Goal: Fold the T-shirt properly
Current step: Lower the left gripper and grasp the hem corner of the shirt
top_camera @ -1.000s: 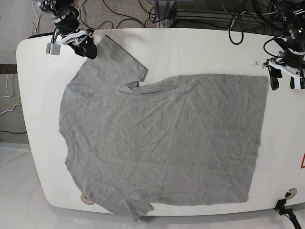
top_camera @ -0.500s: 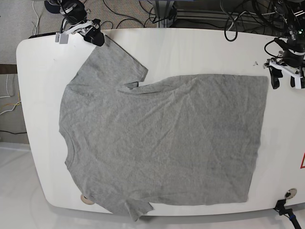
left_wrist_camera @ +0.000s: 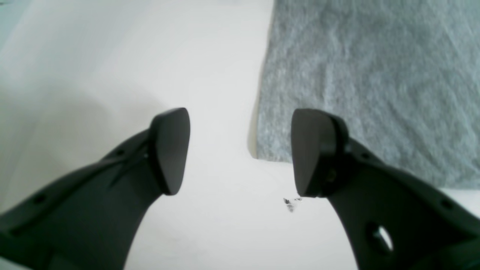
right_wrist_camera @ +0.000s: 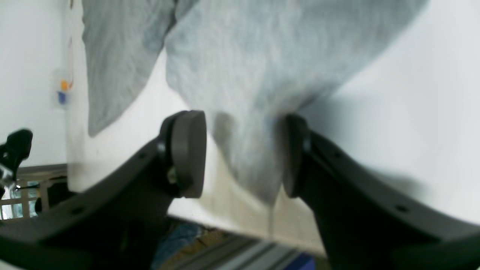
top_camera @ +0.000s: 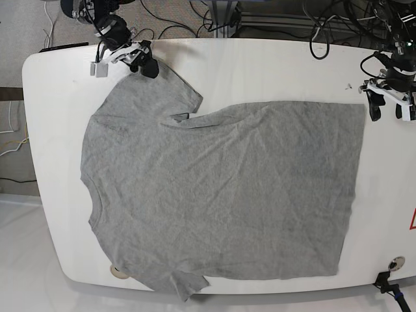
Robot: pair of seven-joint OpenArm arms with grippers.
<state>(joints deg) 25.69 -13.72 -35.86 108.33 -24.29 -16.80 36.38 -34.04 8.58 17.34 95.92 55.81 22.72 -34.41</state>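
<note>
The grey T-shirt (top_camera: 221, 195) lies spread flat on the white table (top_camera: 273, 71), neck to the left and hem to the right. My right gripper (top_camera: 144, 64) hangs over the tip of the far sleeve at the back left. In the right wrist view its fingers (right_wrist_camera: 187, 157) stand apart, with the sleeve fabric (right_wrist_camera: 262, 56) running between them, loose and unpinched. My left gripper (top_camera: 388, 107) is at the back right, just off the hem's far corner. Seen from the left wrist, it (left_wrist_camera: 240, 150) is open over bare table, the T-shirt's corner (left_wrist_camera: 356, 75) just ahead and to the right.
Cables (top_camera: 175, 26) hang behind the table's back edge. Round holes sit near the front edge at the left (top_camera: 118, 272) and right (top_camera: 395, 263). A red sticker (top_camera: 413, 221) marks the right edge. A small dark speck (left_wrist_camera: 290, 202) lies by the left gripper.
My right gripper has swung from the left of the sleeve toward the back edge, then right onto the sleeve's tip. The left arm and the shirt have not moved.
</note>
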